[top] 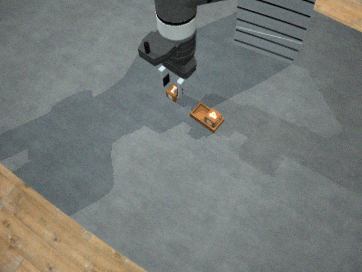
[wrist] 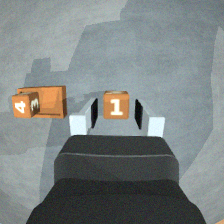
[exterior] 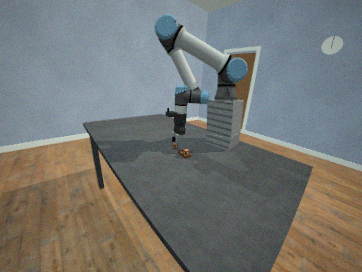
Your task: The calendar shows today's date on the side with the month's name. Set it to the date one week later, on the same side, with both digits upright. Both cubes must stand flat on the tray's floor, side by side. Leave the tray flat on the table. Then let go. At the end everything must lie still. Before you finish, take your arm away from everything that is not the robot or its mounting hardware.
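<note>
An orange cube showing a white 1 on top lies on the grey table between my open fingers, with gaps on both sides; it also shows in the top view. My gripper points straight down over it and holds nothing. The orange tray lies flat to the right of that cube in the top view. One cube with a white digit on top sits at one end of the tray; the other half is empty. In the wrist view the tray is at the left, its cube showing a 4.
A grey ribbed block that carries the arm's base stands on the table behind the tray. The table's edges are far from the cubes on all sides.
</note>
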Controlling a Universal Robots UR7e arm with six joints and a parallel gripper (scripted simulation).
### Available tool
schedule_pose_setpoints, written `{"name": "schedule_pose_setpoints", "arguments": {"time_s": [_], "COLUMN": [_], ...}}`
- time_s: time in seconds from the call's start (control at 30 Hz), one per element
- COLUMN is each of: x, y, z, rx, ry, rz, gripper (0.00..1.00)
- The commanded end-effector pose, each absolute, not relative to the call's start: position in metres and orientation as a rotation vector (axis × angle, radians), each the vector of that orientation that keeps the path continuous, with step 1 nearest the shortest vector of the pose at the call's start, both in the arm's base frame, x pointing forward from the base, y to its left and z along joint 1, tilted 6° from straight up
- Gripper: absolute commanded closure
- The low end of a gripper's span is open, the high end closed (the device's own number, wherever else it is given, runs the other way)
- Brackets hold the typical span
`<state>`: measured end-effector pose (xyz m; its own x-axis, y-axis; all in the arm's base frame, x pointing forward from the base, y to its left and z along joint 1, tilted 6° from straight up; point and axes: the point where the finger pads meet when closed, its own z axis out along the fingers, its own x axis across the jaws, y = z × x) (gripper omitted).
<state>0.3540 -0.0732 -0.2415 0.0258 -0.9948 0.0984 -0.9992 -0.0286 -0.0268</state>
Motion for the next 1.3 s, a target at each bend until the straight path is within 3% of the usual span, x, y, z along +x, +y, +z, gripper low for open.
{"name": "schedule_pose_setpoints", "arguments": {"time_s": [0.0, 0.97, 1.0, 1.27], "x": [0.354, 0.352, 0.352, 0.352], "y": [-0.072, -0.067, -0.067, -0.067], "z": [-0.227, -0.176, -0.176, -0.176], "rx": [2.214, 2.214, 2.214, 2.214], "ry": [-2.154, -2.154, -2.154, -2.154], "rz": [0.141, 0.141, 0.141, 0.141], "gripper": [0.13, 0.13, 0.00, 0.00]}}
